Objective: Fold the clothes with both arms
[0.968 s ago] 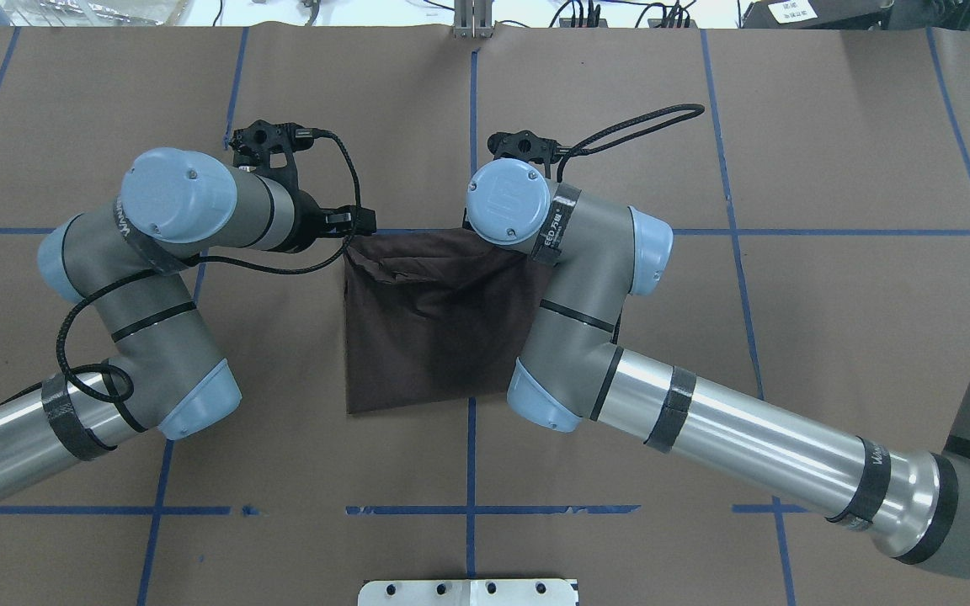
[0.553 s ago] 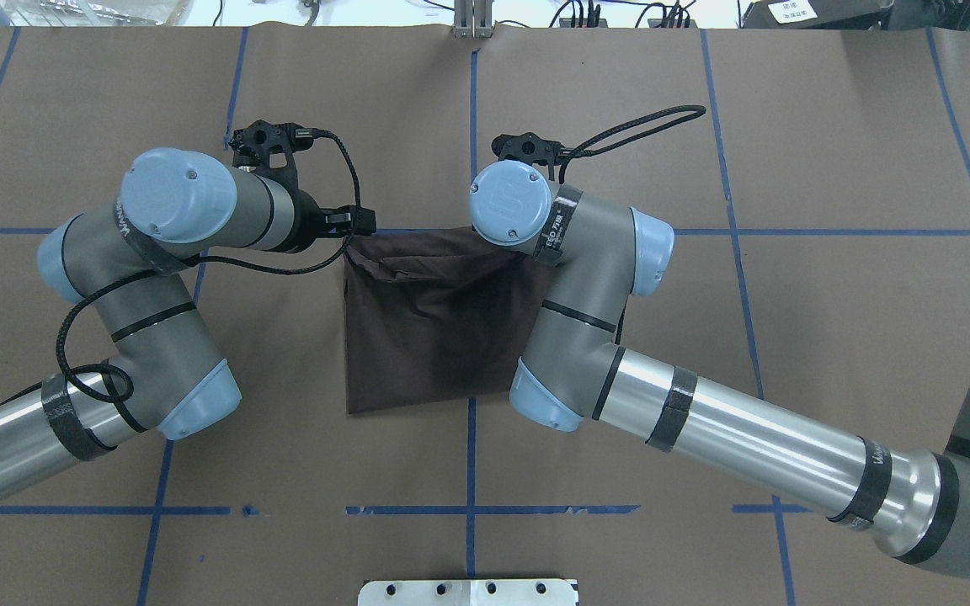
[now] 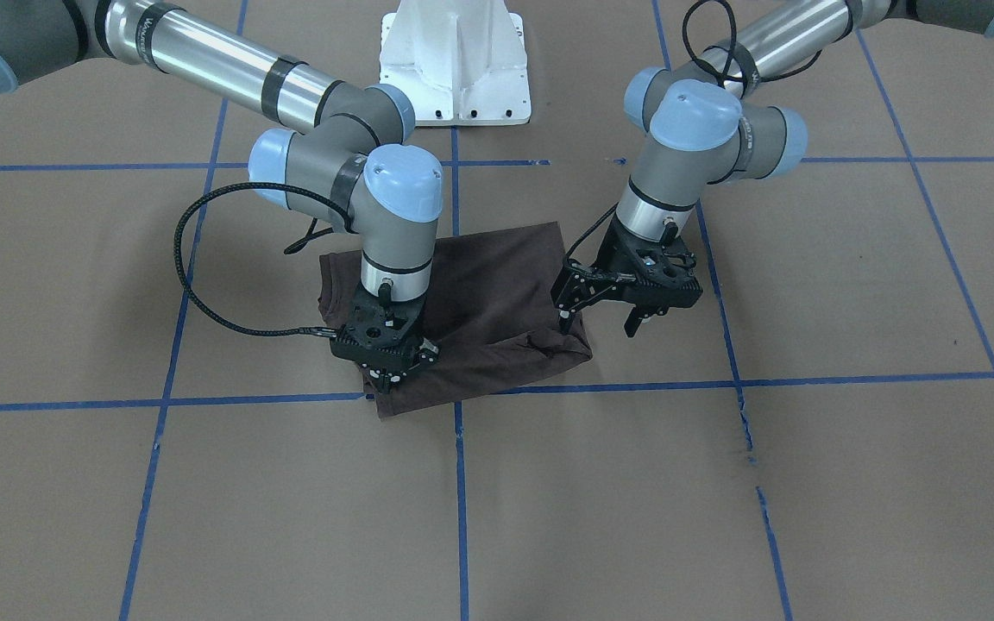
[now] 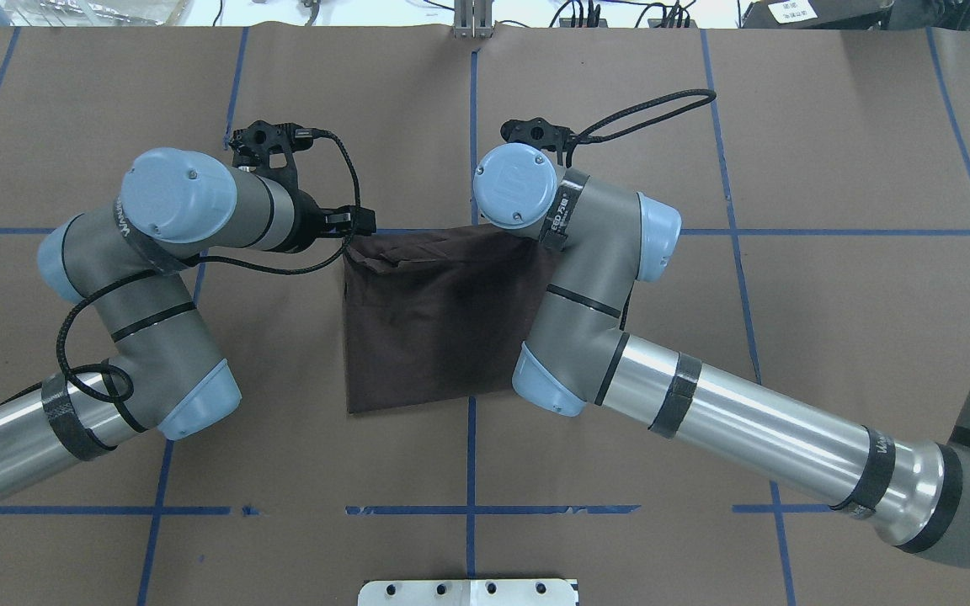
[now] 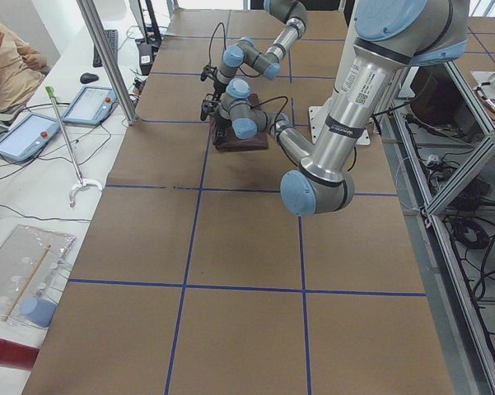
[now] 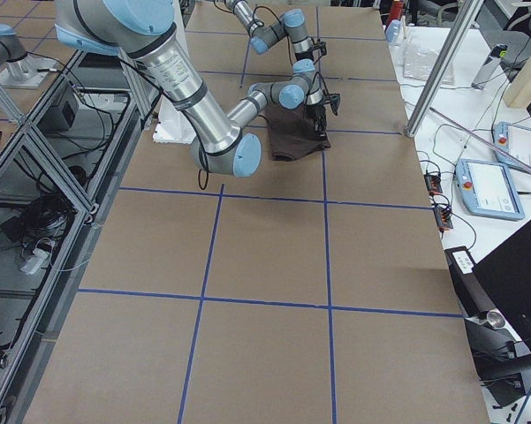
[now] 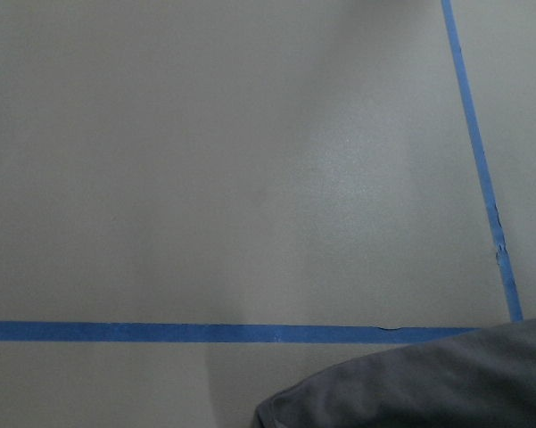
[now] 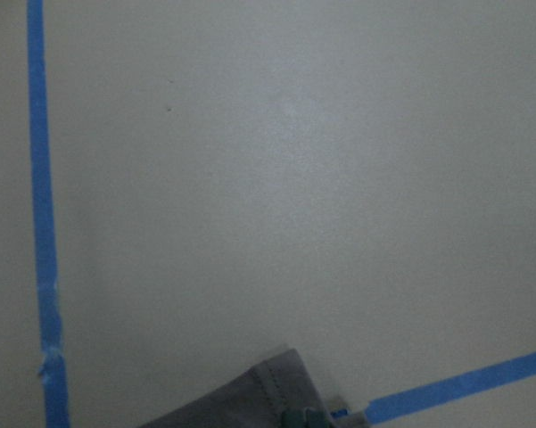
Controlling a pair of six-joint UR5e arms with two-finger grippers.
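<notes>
The dark brown T-shirt [image 3: 497, 285] lies folded into a rough rectangle on the brown paper table; it also shows in the overhead view [image 4: 434, 320]. My left gripper [image 3: 596, 326] is open, its jaws spread, one fingertip [image 3: 563, 324] above the shirt's far corner on that side. My right gripper [image 3: 385, 379] stands upright over the other far corner with its fingers close together on the cloth. In the overhead view the right gripper is hidden under its own wrist. Each wrist view shows only a shirt corner: the left [image 7: 428, 392] and the right [image 8: 241, 401].
Blue tape lines [image 3: 204, 401] grid the table. The white base pedestal [image 3: 454, 60] stands on the robot's side. The right forearm [image 4: 746, 429] crosses low beside the shirt. A seated person [image 5: 8, 66] and tablets [image 5: 86, 103] are beyond the table's far edge.
My right wrist has moved a little farther away and to the right. The shirt's far edge has drawn straighter and flatter. The left arm has not moved.
</notes>
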